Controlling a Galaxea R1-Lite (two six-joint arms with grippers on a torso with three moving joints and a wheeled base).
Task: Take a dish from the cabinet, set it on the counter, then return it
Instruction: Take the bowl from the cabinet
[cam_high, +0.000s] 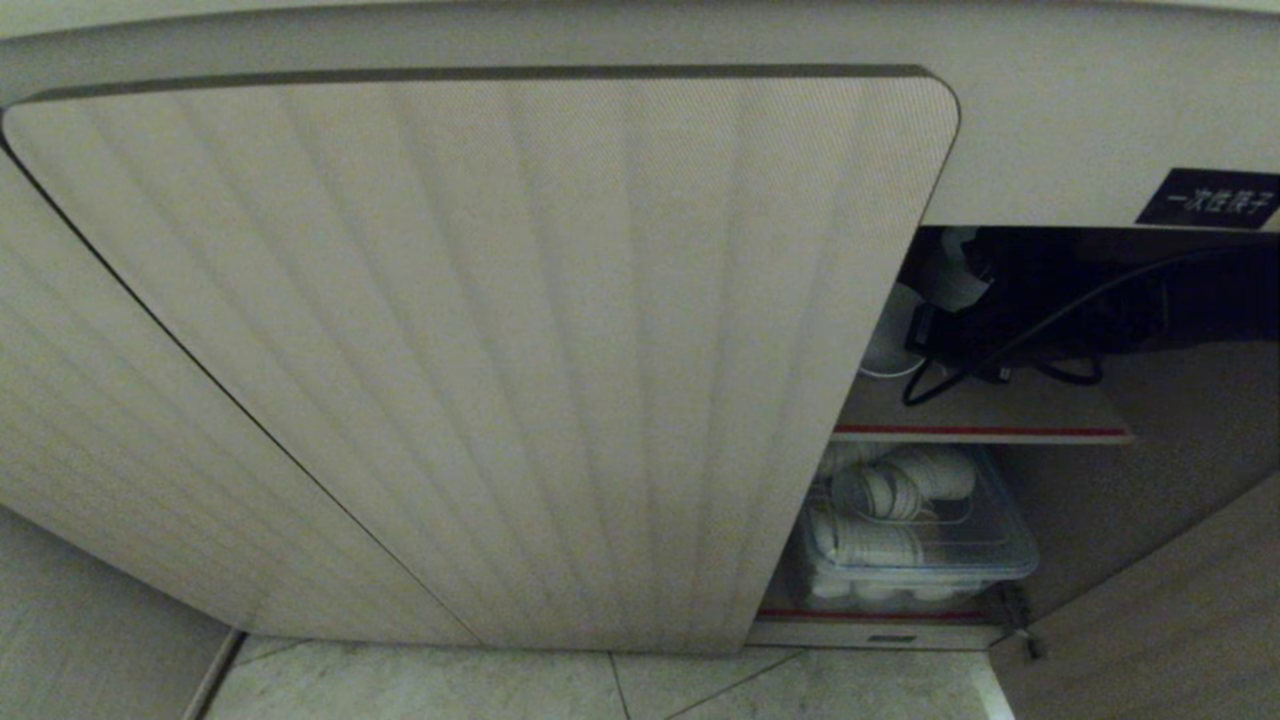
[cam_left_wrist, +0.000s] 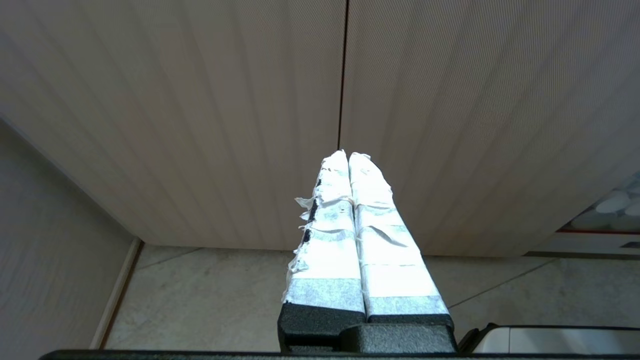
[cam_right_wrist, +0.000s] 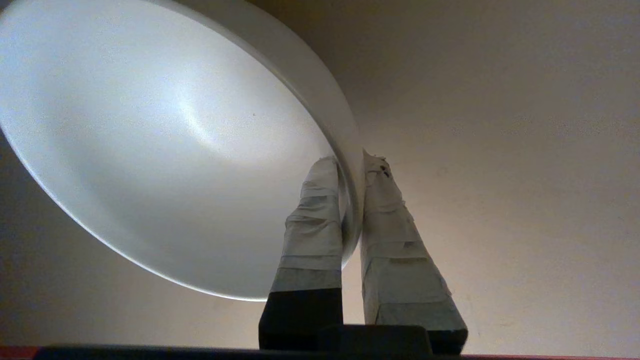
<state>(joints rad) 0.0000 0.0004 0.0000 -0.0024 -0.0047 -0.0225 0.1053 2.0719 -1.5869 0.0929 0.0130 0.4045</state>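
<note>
The right gripper (cam_right_wrist: 350, 165) has its tape-wrapped jaws clamped on the rim of the dish (cam_right_wrist: 165, 145), one finger (cam_right_wrist: 315, 220) inside the bowl and the other against its outer wall, so the white rim runs between them. In the right wrist view the dish fills the space from about nine o'clock round to twelve o'clock of the fingertips, its smooth inside turned to the camera, with a tiny grey dot near the rim; a plain beige-brown surface of the cabinet lies behind it. In the head view the right arm reaches into the dark upper shelf of the cabinet (cam_high: 1050, 160), at about three o'clock of the picture, and the dish (cam_high: 885, 340) shows there as a pale curve just past the door's edge. Below it, on the lower shelf, a clear plastic bin (cam_high: 1000, 550) holds stacked white bowls. A black label (cam_high: 1210, 197) with white characters sits at two o'clock. The ribbed door (cam_high: 480, 350) covers the middle. The left gripper (cam_left_wrist: 348, 156) hangs idle before the ribbed doors above the tiled floor (cam_left_wrist: 210, 295), its taped jaws pressed together on nothing.
</note>
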